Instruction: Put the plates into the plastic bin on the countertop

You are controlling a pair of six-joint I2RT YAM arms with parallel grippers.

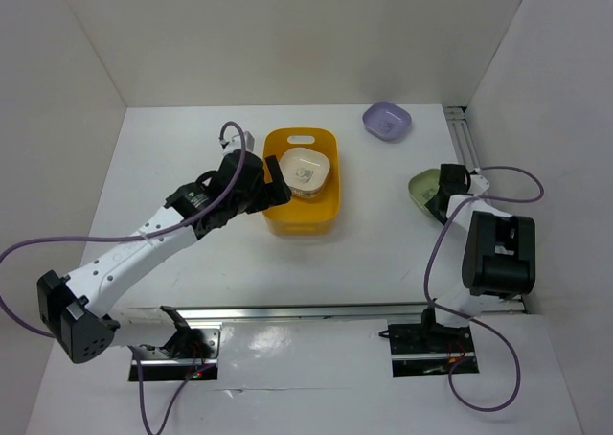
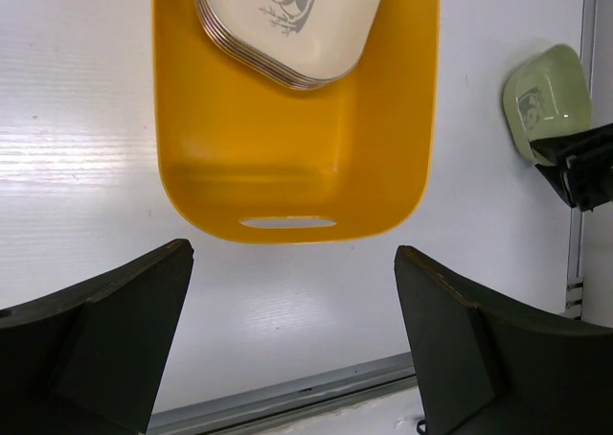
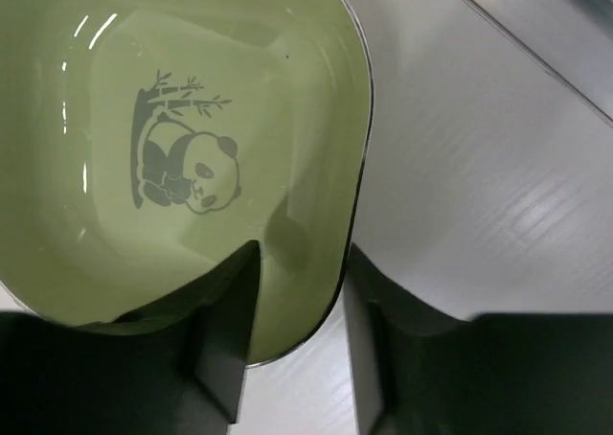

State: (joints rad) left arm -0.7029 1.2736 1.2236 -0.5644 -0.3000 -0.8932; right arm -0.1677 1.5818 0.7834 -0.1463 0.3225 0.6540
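Jaws of the left gripper stand spread and empty over the near left rim of the plastic bin, where cream plates lie stacked in the far half (panda print on top). To the right a lavender plate sits far back on the countertop. The right gripper straddles a green plate's rim; whether it pinches I cannot tell.

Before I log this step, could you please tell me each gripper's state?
Left gripper: open, holding nothing.
Right gripper: astride rim of pale green rounded-square plate; grip cannot be told.
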